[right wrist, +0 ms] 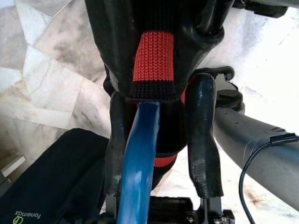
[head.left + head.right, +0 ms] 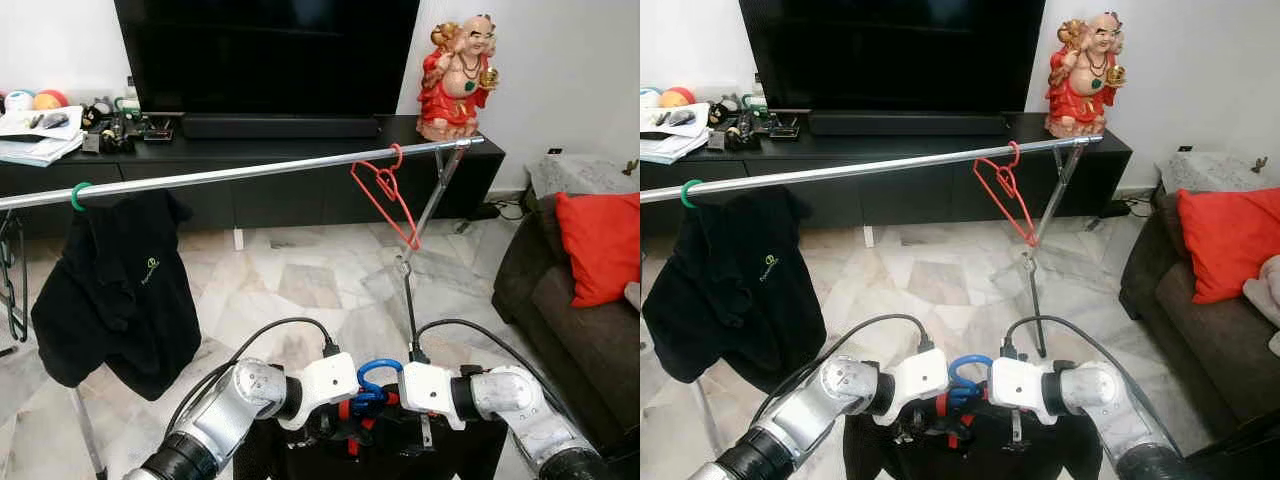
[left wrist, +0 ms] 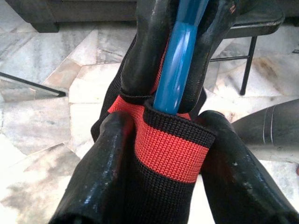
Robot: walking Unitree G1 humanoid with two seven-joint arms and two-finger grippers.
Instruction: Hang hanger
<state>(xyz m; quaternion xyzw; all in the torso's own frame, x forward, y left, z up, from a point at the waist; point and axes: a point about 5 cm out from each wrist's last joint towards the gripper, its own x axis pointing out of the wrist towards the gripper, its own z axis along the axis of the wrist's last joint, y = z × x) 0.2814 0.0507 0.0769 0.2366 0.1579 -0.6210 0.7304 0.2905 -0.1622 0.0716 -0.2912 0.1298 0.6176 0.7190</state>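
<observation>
Blue plastic hanger (image 2: 378,380) with black red-collared garment (image 3: 166,144) sits pinched by left gripper (image 2: 345,405) and right gripper (image 2: 392,400). Its hook could miss the far silver rail (image 2: 250,173); the garment's weight might tilt it.

Bottom centre: left gripper (image 2: 940,400) and right gripper (image 2: 980,398) meet at a blue hanger hook (image 2: 965,375) above a black garment (image 2: 970,450). Steel rail (image 2: 870,166) spans mid-frame, carrying red hanger (image 2: 1005,195) and black shirt (image 2: 735,285).
</observation>
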